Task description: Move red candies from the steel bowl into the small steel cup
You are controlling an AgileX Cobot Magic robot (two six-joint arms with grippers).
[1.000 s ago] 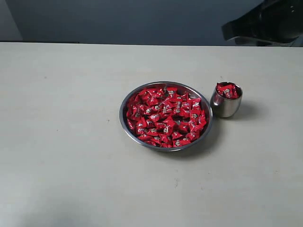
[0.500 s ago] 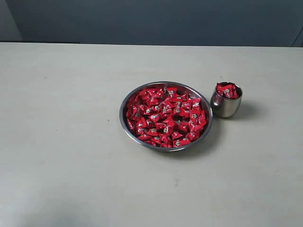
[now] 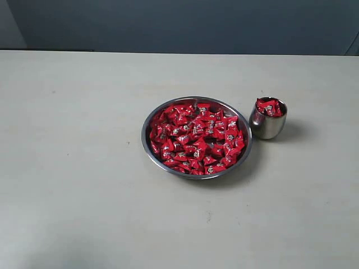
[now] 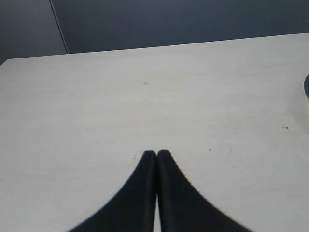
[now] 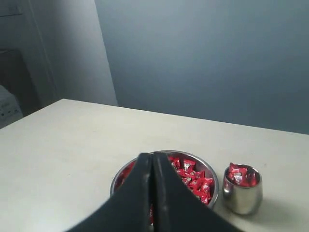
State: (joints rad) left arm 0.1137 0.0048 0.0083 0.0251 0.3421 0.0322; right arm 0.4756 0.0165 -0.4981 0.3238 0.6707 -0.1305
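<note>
Right arm offscreen; bowl seemingly beyond pincer

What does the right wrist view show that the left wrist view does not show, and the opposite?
Only the right wrist view shows the steel bowl heaped with red candies, the small steel cup close beside it with candies inside, and the right gripper, shut. Only the left wrist view shows the left gripper, also shut, with tabletop beyond it; a dark sliver at that picture's edge cannot be identified. Both share the pale table and the grey-blue wall behind it.
</note>
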